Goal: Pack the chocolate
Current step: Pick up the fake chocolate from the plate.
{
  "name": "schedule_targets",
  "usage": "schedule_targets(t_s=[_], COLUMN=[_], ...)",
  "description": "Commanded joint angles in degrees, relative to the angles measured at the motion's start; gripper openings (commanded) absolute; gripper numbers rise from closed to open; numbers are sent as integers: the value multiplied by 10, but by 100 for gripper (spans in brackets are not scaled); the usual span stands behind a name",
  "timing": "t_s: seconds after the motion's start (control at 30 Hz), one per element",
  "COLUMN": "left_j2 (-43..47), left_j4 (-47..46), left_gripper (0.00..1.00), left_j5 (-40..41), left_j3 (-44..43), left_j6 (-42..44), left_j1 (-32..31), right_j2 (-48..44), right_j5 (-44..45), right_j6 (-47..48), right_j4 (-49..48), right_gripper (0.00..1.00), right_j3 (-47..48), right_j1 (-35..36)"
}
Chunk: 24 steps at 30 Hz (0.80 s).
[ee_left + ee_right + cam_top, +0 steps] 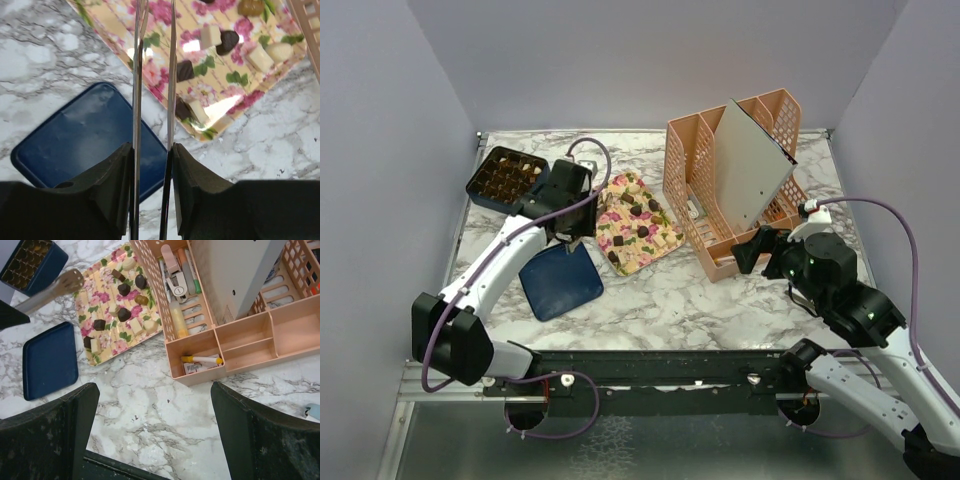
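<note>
A white marble table (660, 310) is enclosed by plain grey walls. At the far left a dark blue box (505, 178) with a gridded tray is seen; whether its cells are filled cannot be made out. Nearer, its blue lid (560, 282) is laid flat on the marble. Between them the left gripper (152, 155) is poised, its fingers clamped on a pair of metal tongs (137, 75). The blades are held apart, with their tips over the left edge of a floral tray (107, 297). The chocolate (124, 314) is scattered on that tray, dark and cream pieces lying loose. Just right of the tray a pink desk organizer (692, 170) is stood, with a grey board (750, 165) leaned in it. At the right, the right gripper (152, 386) is held above bare marble, its fingers spread wide and nothing between them.
</note>
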<state>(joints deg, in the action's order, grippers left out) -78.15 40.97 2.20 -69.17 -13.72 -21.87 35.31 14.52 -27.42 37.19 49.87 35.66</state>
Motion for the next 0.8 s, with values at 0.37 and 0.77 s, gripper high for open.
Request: schedule_targets(t_s=[0.37,0.77], left_j2=[18,22], left_j4=[51,52], left_gripper=[42,44], left_j5=[54,78], left_j3=[38,45], left_j6=[-57,-68], left_j1=[-128,-145], right_j2=[6,-14], right_j5=[41,32], right_j6=[20,12], right_j4=[25,20], right_gripper=[99,99], right_j3=[30,16], right_j1=[1,1])
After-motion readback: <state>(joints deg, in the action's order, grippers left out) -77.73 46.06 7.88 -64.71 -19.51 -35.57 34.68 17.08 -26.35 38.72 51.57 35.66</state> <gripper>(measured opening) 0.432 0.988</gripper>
